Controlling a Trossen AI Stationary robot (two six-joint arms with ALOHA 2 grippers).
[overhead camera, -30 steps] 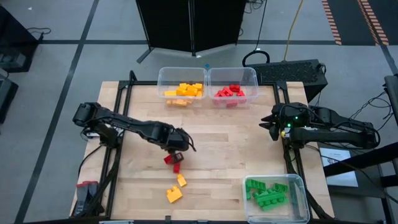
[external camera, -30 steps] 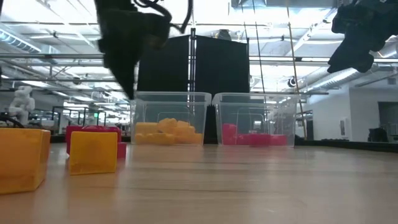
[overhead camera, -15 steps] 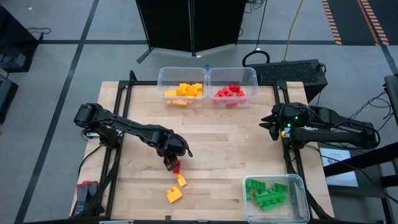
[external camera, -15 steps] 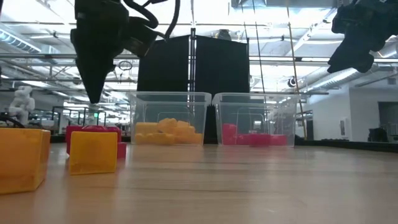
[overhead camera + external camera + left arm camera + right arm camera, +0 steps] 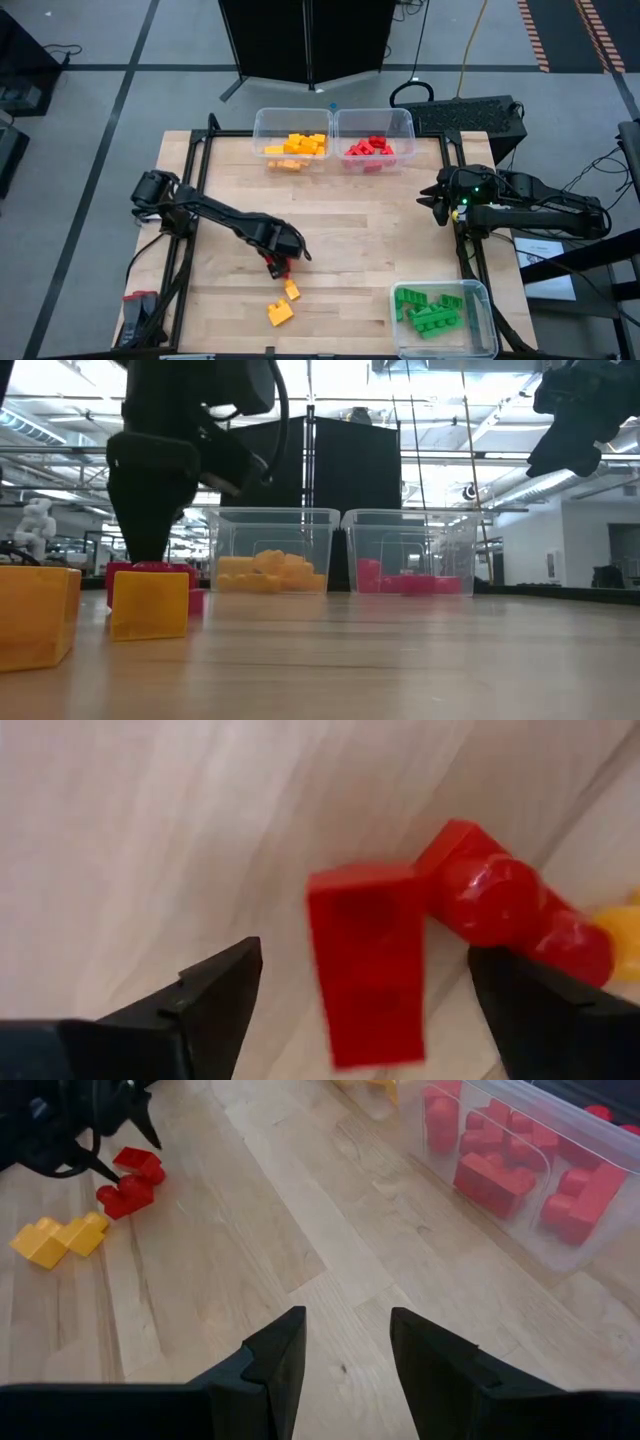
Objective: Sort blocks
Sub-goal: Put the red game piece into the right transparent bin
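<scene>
- The left gripper (image 5: 274,266) is low over the wooden table (image 5: 340,215), near its front-left part, directly above two loose red blocks (image 5: 279,268).
- In the left wrist view its two dark fingers (image 5: 205,995) stand spread wide apart, with a flat red block (image 5: 367,960) lying on the wood between them; neither finger touches it.
- A second red block (image 5: 505,910), rounded and glossy, lies touching the far corner of the flat one.
- Two yellow-orange blocks (image 5: 281,304) sit on the table just in front of the red pair, a small one nearer the reds and a larger one closer to the table's front edge.
- In the low view these yellow-orange blocks (image 5: 149,603) stand large in the foreground, with the red ones partly hidden behind them.
- At the table's back edge two clear bins stand side by side: the left bin (image 5: 293,122) holds yellow-orange blocks, the right bin (image 5: 374,121) holds red blocks.
- A third clear bin (image 5: 441,290) at the front-right corner holds green blocks (image 5: 428,309).
- The right gripper (image 5: 430,196) waits at the table's right edge, raised off the surface, its fingers (image 5: 270,1355) parted and holding nothing.
</scene>
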